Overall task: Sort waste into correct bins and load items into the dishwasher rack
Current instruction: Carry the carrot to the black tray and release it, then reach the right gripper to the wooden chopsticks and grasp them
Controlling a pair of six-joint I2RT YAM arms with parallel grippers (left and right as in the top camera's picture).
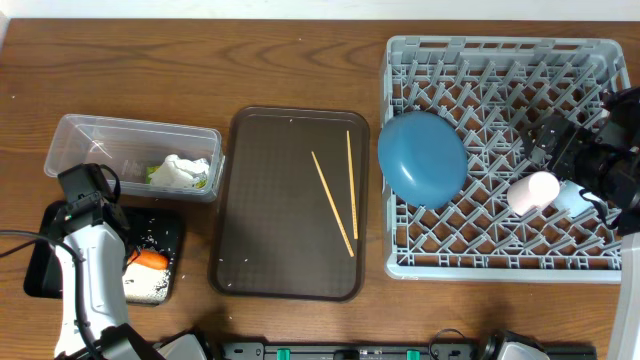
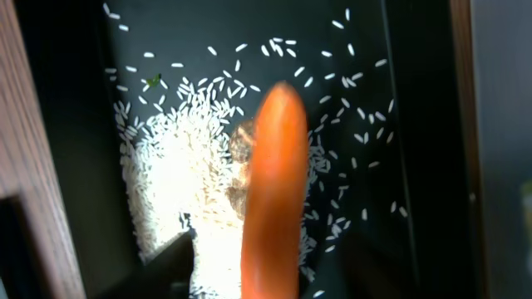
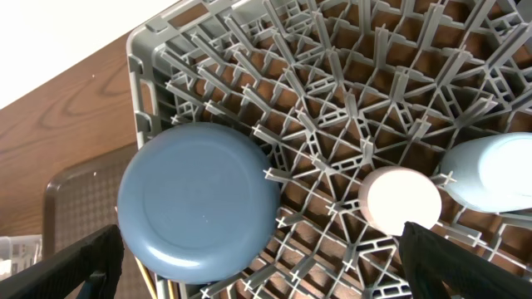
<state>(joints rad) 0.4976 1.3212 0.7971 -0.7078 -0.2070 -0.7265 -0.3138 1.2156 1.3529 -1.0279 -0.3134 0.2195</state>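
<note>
Well, rack from above: the grey dishwasher rack (image 1: 500, 60) stands at the right of the surface (image 1: 150, 70). It holds the blue bowl (image 1: 422, 158) at its left edge, with the pink cup (image 1: 533, 192) and light blue cup (image 1: 575, 200) just beside each other.
Brown tray: the brown tray (image 1: 270, 230) is mid-surface, with two chopsticks (image 1: 332, 203) lying on it.
Bins: the clear tub (image 1: 100, 140) holds the wrapper (image 1: 180, 172). The black tray (image 1: 168, 232) sits just in front of it, partly under the left arm (image 1: 85, 270).
Left wrist, carrot: the carrot (image 2: 274, 191) is close and blurred, above rice grains (image 2: 174, 191) in the black tray, with a brownish scrap (image 2: 241, 143) among them.
Left hand: the left hand (image 2: 268, 286) is open around the carrot, and its fingers are only dark shapes at the bottom edge.
Right wrist, right hand: the right hand (image 3: 262, 241) has its fingers spread wide over the rack, with nothing between them.
</note>
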